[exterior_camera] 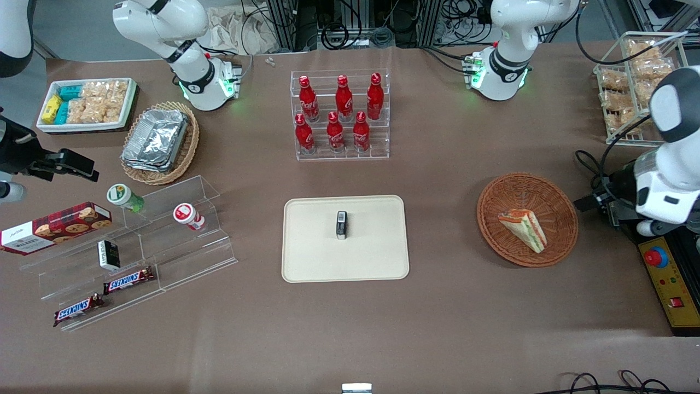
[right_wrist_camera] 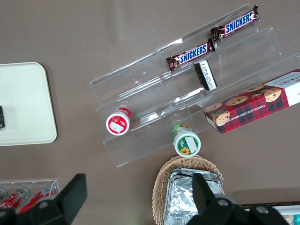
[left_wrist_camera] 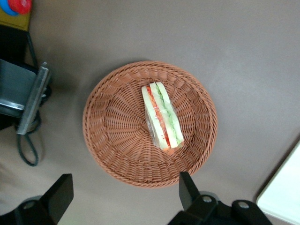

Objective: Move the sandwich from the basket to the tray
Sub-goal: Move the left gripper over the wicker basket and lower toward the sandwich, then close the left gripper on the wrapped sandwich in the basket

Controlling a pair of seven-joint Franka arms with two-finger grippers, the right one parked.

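The sandwich (exterior_camera: 524, 228) is a triangular wedge with red and green filling. It lies in the round reddish-brown wicker basket (exterior_camera: 511, 191). The left wrist view shows the sandwich (left_wrist_camera: 161, 116) on its side in the basket (left_wrist_camera: 117, 140). My left gripper (exterior_camera: 593, 201) hangs above the table beside the basket, toward the working arm's end. In the wrist view the gripper (left_wrist_camera: 123, 192) is open and empty, with its fingers (left_wrist_camera: 187, 187) wide apart just outside the basket's rim. The cream tray (exterior_camera: 306, 246) lies at the table's middle with a small black item (exterior_camera: 342, 225) on it. A corner of the tray shows in the wrist view (left_wrist_camera: 283, 197).
A clear rack of red bottles (exterior_camera: 342, 117) stands farther from the camera than the tray. A yellow control box with a red button (exterior_camera: 664, 273) and cables lie beside the basket at the working arm's end. A wire rack of snacks (exterior_camera: 634, 82) stands farther back there.
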